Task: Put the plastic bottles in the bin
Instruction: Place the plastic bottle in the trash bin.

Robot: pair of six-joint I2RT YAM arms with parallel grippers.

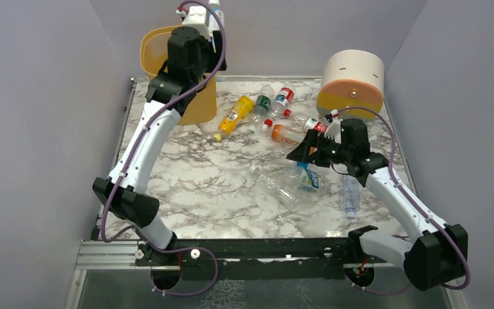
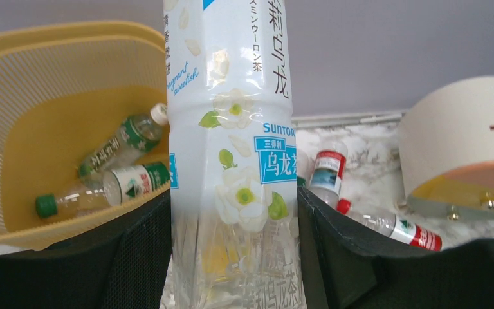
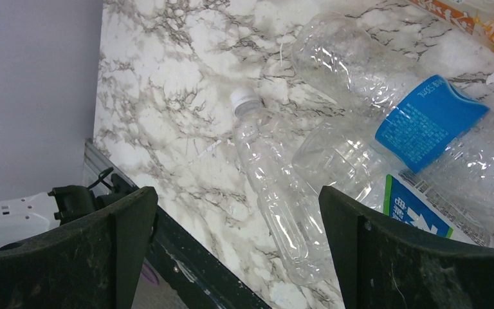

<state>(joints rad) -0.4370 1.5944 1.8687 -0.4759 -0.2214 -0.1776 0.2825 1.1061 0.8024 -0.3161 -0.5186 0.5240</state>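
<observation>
My left gripper (image 1: pixel 201 29) is raised at the back left, beside the yellow bin (image 1: pixel 155 48), and is shut on a white-labelled tea bottle (image 2: pixel 231 129) that stands upright between its fingers. The bin (image 2: pixel 45 84) holds two green-labelled bottles (image 2: pixel 125 138). My right gripper (image 1: pixel 300 154) hangs open over the right side of the table, and a clear unlabelled bottle (image 3: pixel 276 193) with a white cap lies below it. Clear bottles with blue labels (image 3: pixel 424 122) lie just beyond. Several more bottles lie at the back: a yellow one (image 1: pixel 235 114), an orange one (image 1: pixel 286 134) and red-labelled ones (image 1: pixel 282 98).
A round white and orange drum (image 1: pixel 352 80) stands at the back right corner. Another clear bottle (image 1: pixel 350 196) lies near the right arm. Grey walls close in three sides, and the black front rail (image 3: pixel 186 264) runs along the near edge of the table.
</observation>
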